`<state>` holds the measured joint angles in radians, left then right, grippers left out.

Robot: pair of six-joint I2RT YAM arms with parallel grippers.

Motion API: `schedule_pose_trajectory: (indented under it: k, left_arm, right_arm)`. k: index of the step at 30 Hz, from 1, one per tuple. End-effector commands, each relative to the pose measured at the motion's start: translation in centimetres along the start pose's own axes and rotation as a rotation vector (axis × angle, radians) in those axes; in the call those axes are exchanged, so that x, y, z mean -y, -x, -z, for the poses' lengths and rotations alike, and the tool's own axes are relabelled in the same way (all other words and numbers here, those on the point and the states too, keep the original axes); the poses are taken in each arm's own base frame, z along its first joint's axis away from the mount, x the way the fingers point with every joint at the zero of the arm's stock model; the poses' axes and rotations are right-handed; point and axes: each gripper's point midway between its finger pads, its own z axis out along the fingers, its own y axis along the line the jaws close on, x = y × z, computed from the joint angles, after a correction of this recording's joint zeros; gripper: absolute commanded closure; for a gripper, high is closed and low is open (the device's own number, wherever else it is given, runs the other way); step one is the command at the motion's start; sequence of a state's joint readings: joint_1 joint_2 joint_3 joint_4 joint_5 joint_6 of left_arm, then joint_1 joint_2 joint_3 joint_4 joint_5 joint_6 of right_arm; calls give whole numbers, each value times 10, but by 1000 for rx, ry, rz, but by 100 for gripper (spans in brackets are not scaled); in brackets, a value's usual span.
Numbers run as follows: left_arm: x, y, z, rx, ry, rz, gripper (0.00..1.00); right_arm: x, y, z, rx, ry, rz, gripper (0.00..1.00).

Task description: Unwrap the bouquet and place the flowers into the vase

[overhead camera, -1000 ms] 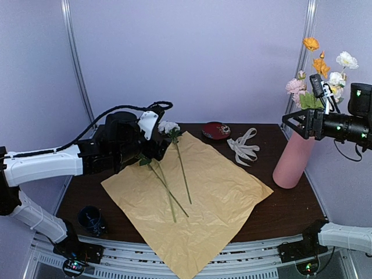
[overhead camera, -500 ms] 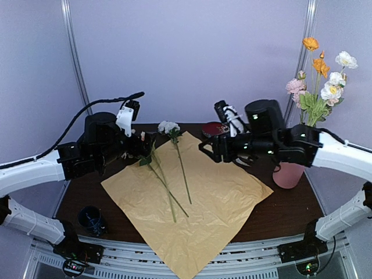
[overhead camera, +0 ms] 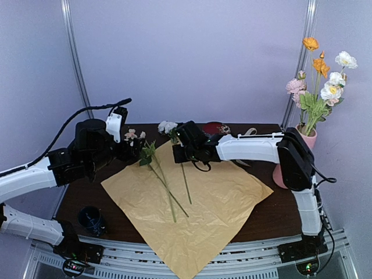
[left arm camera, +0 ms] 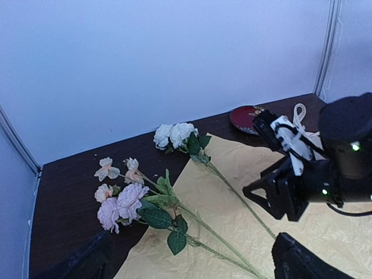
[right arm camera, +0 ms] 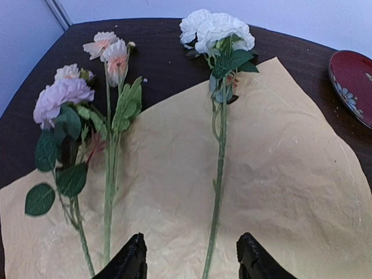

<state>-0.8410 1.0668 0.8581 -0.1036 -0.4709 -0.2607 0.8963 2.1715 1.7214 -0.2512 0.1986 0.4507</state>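
Note:
The bouquet's tan paper [overhead camera: 215,203] lies spread flat on the table. A white-bloomed flower [right arm camera: 215,29] lies on it, its stem running between the fingers of my right gripper [right arm camera: 192,258]. That gripper is open and hovers low over the stem [overhead camera: 177,152] without touching it. Pink and peach flowers [left arm camera: 119,206] lie to the left, their stems on the paper. My left gripper [left arm camera: 192,267] stands wide open above those stems, holding nothing. The pink vase [overhead camera: 310,137] at the far right holds several flowers [overhead camera: 322,87]; my right arm hides most of it.
A dark red dish [overhead camera: 214,127] sits at the back of the table. The cream ribbon [overhead camera: 249,135] lies beside it, partly behind my right arm. A small dark blue cup [overhead camera: 90,218] stands near the front left corner.
My right arm has swung from the vase across the table to the white flower's stem, its jaws narrowing. My left arm has drawn back slightly to the left, still open.

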Motion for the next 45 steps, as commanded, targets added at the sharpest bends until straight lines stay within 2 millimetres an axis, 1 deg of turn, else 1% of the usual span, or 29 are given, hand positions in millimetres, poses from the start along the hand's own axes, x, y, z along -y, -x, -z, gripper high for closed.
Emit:
schedule_pose_trajectory:
  k: [1, 4, 5, 9, 15, 18, 20, 25, 28, 32, 36, 37, 38, 39, 41, 42, 44, 45]
  left_arm:
    - [-5, -4, 2, 9, 1, 2, 2]
    - [-4, -9, 1, 3, -3, -1, 2]
    - [-4, -11, 0, -1, -1, -3, 2]
    - [-4, -15, -3, -11, 0, -14, 2]
    - [-1, -20, -6, -22, -7, -18, 2]
    - [0, -22, -8, -27, -9, -20, 2]
    - [0, -22, -8, -27, -9, -19, 2]
    - [0, -25, -9, -35, -8, -19, 2]
    - [0, -26, -10, -38, -8, -20, 2]
    - [0, -27, -10, -42, -6, -21, 2]
    - [0, -28, -9, -43, -5, -17, 2]
    - [0, -28, -9, -43, -4, -17, 2]
    - [0, -28, -9, -42, -5, -16, 2]
    - [-1, -26, -9, -40, -3, -13, 2]
    - [-3, -22, -6, -29, 4, -4, 3]
    - [-4, -17, -3, -16, 5, 4, 3]
    - [-5, -3, 4, 25, -6, 25, 3]
    - [-5, 6, 9, 49, -21, 35, 3]
  right_arm:
    - [16, 18, -38, -24, -44, -18, 46]
    - [24, 20, -62, -48, -45, -39, 46]
    - [26, 22, -68, -52, -41, -46, 46]
    - [28, 16, -90, -83, -9, -75, 47]
    - [17, 11, -101, -88, 66, -104, 46]
    - [16, 8, -105, -89, 69, -112, 47]
    - [19, 3, -110, -99, 59, -116, 49]
    - [22, -7, -117, -115, 48, -123, 57]
    - [22, -5, -118, -107, 50, -134, 65]
    - [22, -6, -121, -111, 56, -147, 72]
    - [22, -10, -123, -124, 62, -151, 84]
    - [24, -8, -123, -121, 62, -157, 88]
    - [23, -4, -121, -113, 63, -160, 94]
    - [20, 5, -116, -93, 81, -167, 99]
    - [7, 32, -96, -17, 143, -194, 100]
    - [0, 51, -81, 38, 183, -211, 100]
    - [-17, 93, -43, 161, 273, -238, 100]
    - [-22, 105, -25, 212, 309, -245, 100]
